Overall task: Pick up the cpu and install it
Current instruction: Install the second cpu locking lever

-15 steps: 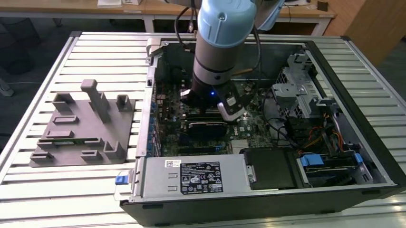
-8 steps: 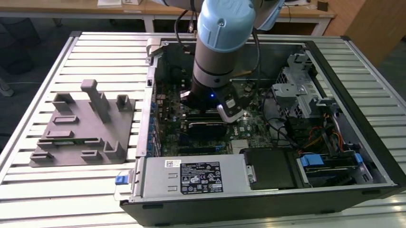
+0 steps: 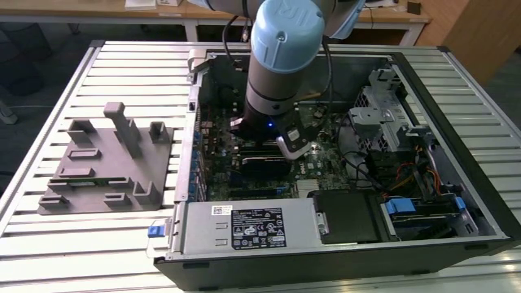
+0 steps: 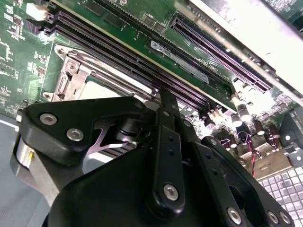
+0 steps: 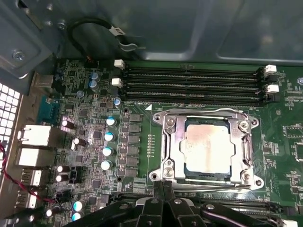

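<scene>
A slatted pale metal table point(image 3: 49, 244) carries the whole setup, and beyond its far edge in the exterior view stand wooden desks point(image 3: 155, 15) on a dark floor. Toward the exterior view's left a grey moulded tray point(image 3: 106, 162) with upright blocks and recesses rests on the slats; what lies in its recesses cannot be made out. Just beside it, taking up the middle and the exterior view's right, an open computer case point(image 3: 456, 201) lies on its side, with a silver power supply point(image 3: 248, 227) along its near edge, a drive cage point(image 3: 382, 119) with blue clips on the exterior view's right, and the green motherboard point(image 5: 137, 90) on its floor. The robot arm point(image 3: 285, 49) reaches straight down into the case. In the first wrist view the cpu point(image 5: 207, 145), its pale metal top catching the light, sits flat inside the metal-framed socket point(image 5: 173, 142), below a bank of long black memory slots point(image 5: 189, 82) and beside rows of small capacitors point(image 5: 109, 137). The gripper point(image 5: 163, 185) hangs just above the socket's near edge, its black fingers point(image 4: 166, 142) drawn together to a narrow tip and holding nothing. In the second wrist view the same fingers point at the socket frame, with black expansion slots point(image 4: 222, 54) beyond.
</scene>
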